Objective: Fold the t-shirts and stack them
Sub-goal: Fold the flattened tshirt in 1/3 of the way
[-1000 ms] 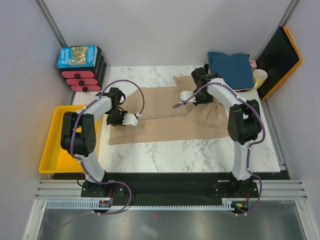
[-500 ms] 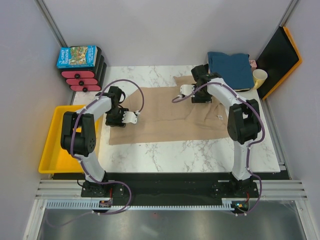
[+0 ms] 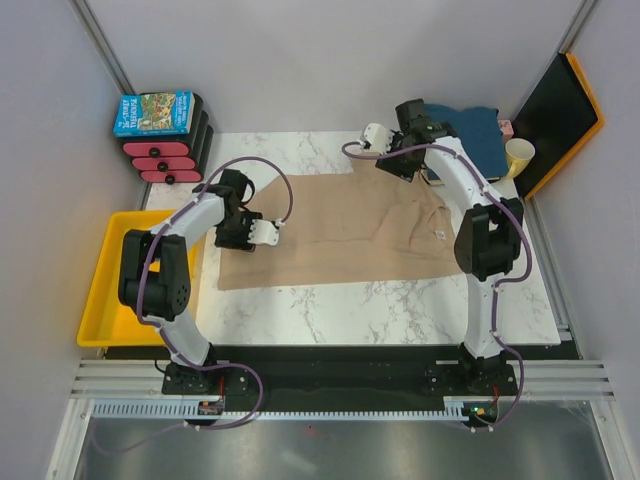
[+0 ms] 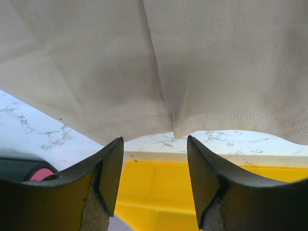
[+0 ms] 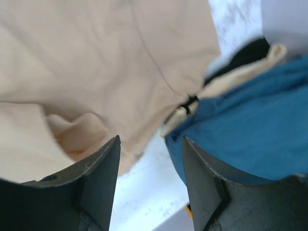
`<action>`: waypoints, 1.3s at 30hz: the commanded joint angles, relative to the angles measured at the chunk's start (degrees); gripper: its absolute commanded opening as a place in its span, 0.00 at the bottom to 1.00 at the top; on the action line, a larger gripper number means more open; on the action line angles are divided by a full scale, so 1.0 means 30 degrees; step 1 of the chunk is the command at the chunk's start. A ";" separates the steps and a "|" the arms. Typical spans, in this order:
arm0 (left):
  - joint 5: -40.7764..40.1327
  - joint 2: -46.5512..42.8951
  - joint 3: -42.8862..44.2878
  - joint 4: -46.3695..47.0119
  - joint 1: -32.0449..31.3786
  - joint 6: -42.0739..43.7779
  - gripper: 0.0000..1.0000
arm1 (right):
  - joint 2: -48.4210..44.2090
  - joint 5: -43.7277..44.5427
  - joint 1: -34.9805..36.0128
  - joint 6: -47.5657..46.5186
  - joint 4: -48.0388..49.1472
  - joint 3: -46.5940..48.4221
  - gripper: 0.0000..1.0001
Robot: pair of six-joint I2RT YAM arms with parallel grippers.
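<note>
A large tan t-shirt (image 3: 340,225) lies flat on the marble table, with a small white label (image 3: 438,236) near its right side. My left gripper (image 3: 265,233) is open at the shirt's left edge. In the left wrist view its gripper (image 4: 155,178) holds nothing, and the tan shirt's hem (image 4: 192,62) lies just beyond the tips. My right gripper (image 3: 374,135) is open and lifted over the far edge of the table. Beneath it the tan shirt (image 5: 96,62) lies beside a folded teal t-shirt (image 5: 250,115). That teal t-shirt (image 3: 470,140) tops a stack at the back right.
A yellow tray (image 3: 100,300) sits off the table's left edge. A blue picture box (image 3: 153,112) rests on a red-and-black stack (image 3: 165,155) at the back left. A pale yellow cup (image 3: 519,155) and a black board with an orange rim (image 3: 560,115) stand at the back right.
Both grippers have opened and let go of the tan shirt. The right arm has lifted and swung back toward the far edge. The left gripper has stayed near the shirt's left edge.
</note>
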 commanded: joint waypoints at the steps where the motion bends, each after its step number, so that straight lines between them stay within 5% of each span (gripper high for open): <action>1: 0.1087 -0.1034 0.0187 0.0095 -0.0387 -0.0111 0.63 | 0.1028 -0.8052 0.0214 -0.0670 -0.5853 0.3114 0.61; 8: 0.1527 -0.1298 -0.0546 0.0065 -0.1060 -0.0051 0.63 | 0.2556 -1.0530 0.0712 -0.2462 -0.8386 0.4148 0.64; 26: 0.1879 -0.1504 -0.0752 0.0037 -0.1472 -0.0666 0.63 | 0.3787 -0.8919 -0.0225 -0.2110 -0.7301 0.3034 0.63; 39: 0.1879 -0.1328 -0.0635 0.0036 -0.1501 -0.0784 0.62 | 0.3962 -0.9270 -0.0548 -0.4014 -1.0405 0.2858 0.57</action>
